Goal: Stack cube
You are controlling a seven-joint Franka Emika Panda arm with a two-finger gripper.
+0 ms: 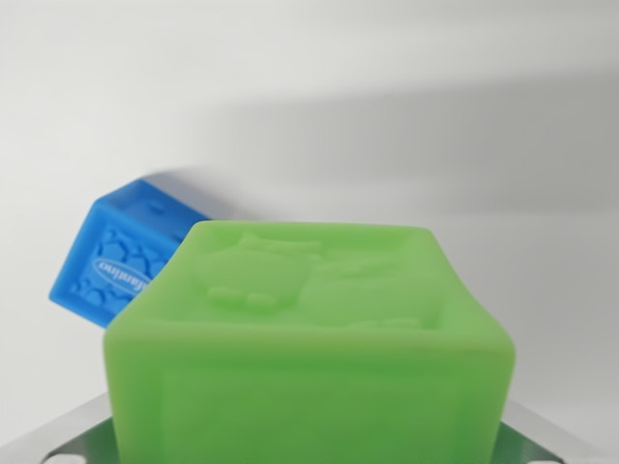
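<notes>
Seemingly gripper holding green cube; green cube [309, 329] looking soft, rubbery, light; sitting near, blue cube [116, 266] lying far left; gripping flat sides.

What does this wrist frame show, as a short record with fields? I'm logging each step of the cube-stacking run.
view: wrist camera, close up
nearest object: green cube, fills the lower middle, raised animal relief on its top face
second object: blue cube, behind the green cube toward the wrist view's left, partly hidden by it, tilted in the image
contact between cubes: cannot tell
surface: plain white, soft shadow across it
gripper: grey metal parts at the bottom corners
grasp on green cube: held
</notes>
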